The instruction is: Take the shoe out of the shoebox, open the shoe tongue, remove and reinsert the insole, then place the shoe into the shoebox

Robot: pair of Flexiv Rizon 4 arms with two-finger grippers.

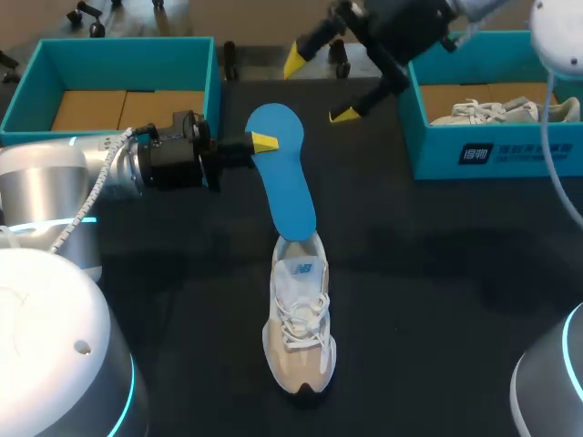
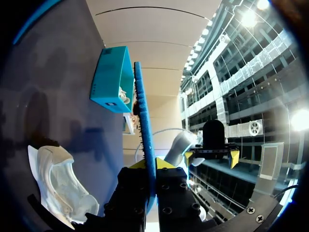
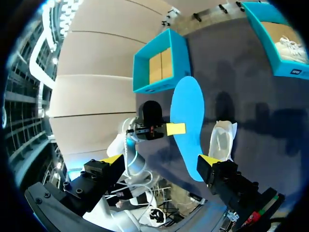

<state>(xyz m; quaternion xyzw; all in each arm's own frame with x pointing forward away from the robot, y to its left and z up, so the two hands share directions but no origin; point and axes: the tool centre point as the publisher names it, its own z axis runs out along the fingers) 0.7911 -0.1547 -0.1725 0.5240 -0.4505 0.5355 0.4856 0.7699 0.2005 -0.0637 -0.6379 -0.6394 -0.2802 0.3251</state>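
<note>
On the dark table [image 1: 437,273] I read the shoe [image 1: 301,328] at centre, surface showing at its 3 and 9 o'clock, left shoebox [image 1: 118,55] at 10 and right shoebox [image 1: 492,150] at 2 o'clock, left gripper [image 1: 264,143] clamped on the blue insole [image 1: 291,196] held clear of the shoe, right gripper [image 1: 319,88] wide open, empty, at 12 o'clock.

The left arm [image 1: 55,173] is rounded silver-grey metal with glowing cyan rings. A white braided cable [image 1: 100,177] runs along it to the left gripper [image 1: 265,143], a black screw-studded block with yellow-tipped fingers. The right gripper [image 1: 319,86] is likewise black, its slim fingers ending in yellow wedges.
</note>
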